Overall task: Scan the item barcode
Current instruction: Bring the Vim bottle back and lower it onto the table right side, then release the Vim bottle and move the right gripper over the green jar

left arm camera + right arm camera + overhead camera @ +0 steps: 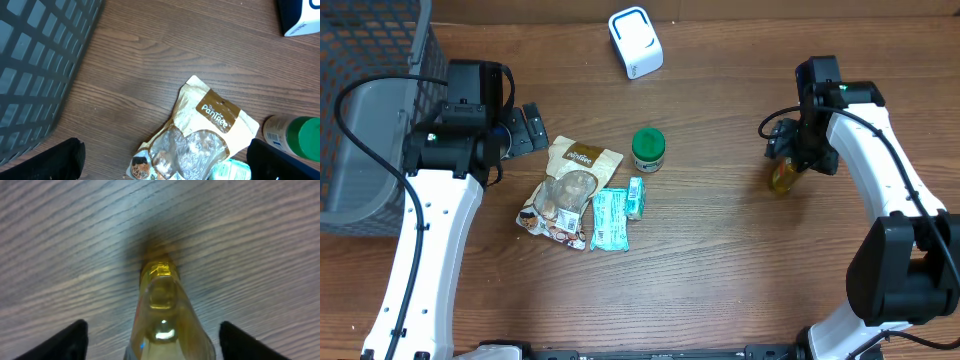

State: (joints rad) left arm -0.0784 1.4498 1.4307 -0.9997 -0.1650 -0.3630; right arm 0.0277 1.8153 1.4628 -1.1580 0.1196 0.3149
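The item nearest a gripper is a small yellow bottle (782,180) standing on the wooden table at the right. In the right wrist view the yellow bottle (162,305) stands between the fingers of my right gripper (157,342), which is open, with a gap on each side. From overhead my right gripper (783,160) hovers just over the bottle. A white and blue scanner (635,42) stands at the back centre. My left gripper (530,130) is open and empty, left of a brown snack pouch (570,185). A barcode shows on the green-lidded jar.
A dark mesh basket (370,100) fills the far left. Beside the pouch stand a green-lidded jar (648,149) and two teal packets (613,215). In the left wrist view my left gripper (170,162) hangs over the pouch (210,125), with the basket (35,65) at left.
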